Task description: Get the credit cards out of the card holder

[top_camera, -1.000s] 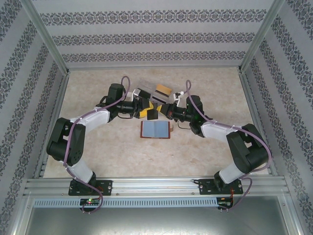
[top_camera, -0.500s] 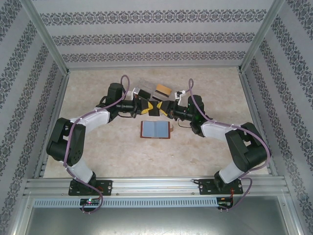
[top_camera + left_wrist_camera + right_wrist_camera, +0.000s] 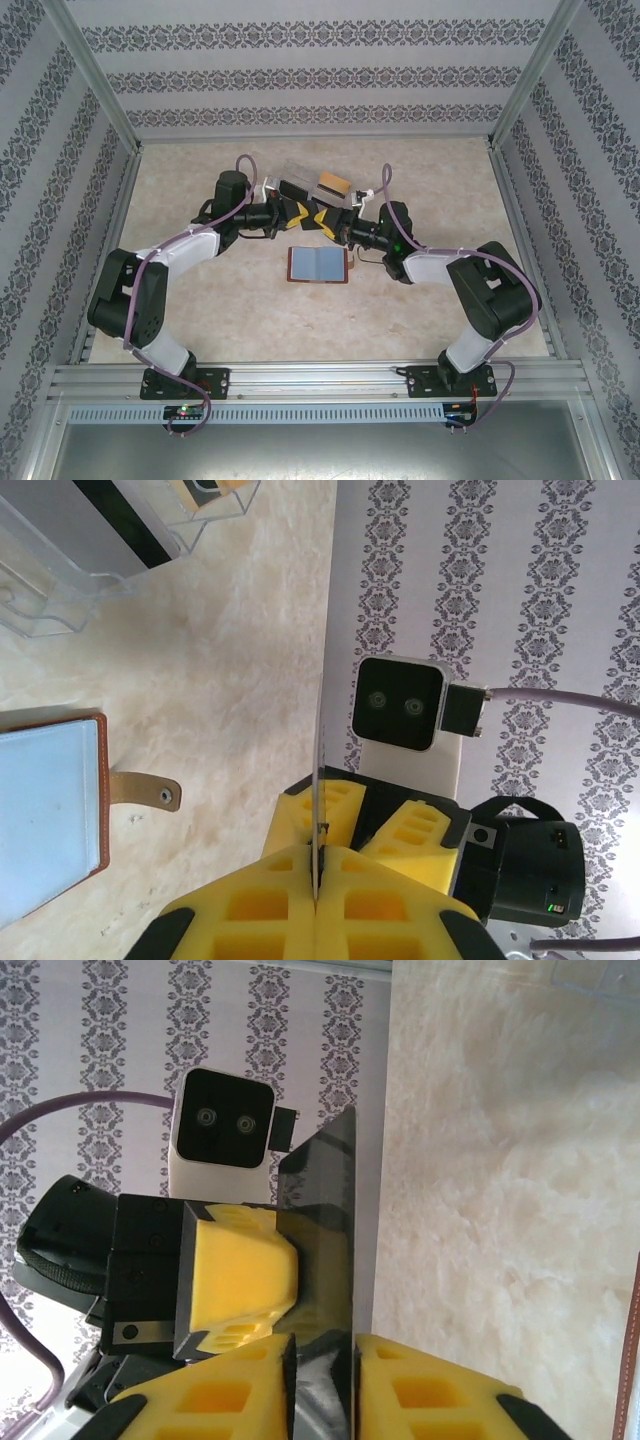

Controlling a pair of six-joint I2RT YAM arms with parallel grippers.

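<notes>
Whereas a second ago the right gripper (image 3: 332,222) carried the dark credit card (image 3: 325,1210) alone, beside the left arm's spread fingers, the left gripper (image 3: 315,865) has now pressed its yellow pads together on one end of the card. The right one's jaws stand a little apart around the other end, apparently no longer pinching it, though its wrist view is too oblique to rule out contact. That reads as a hand-over in mid-air. One card is therefore already out of the card holder (image 3: 318,264) and is likely bound for the clear tray (image 3: 300,182) just behind the grippers, where a yellow-orange card (image 3: 333,184) already sits. The dark card is held roughly flat above the table (image 3: 230,310), between tray and holder. It is thin, stiff and glossy dark grey, a mere line in the left wrist view. The holder lies open and flat, nearer the arm bases, with blue-grey pockets up, a brown rim and its snap strap sticking out sideways.
</notes>
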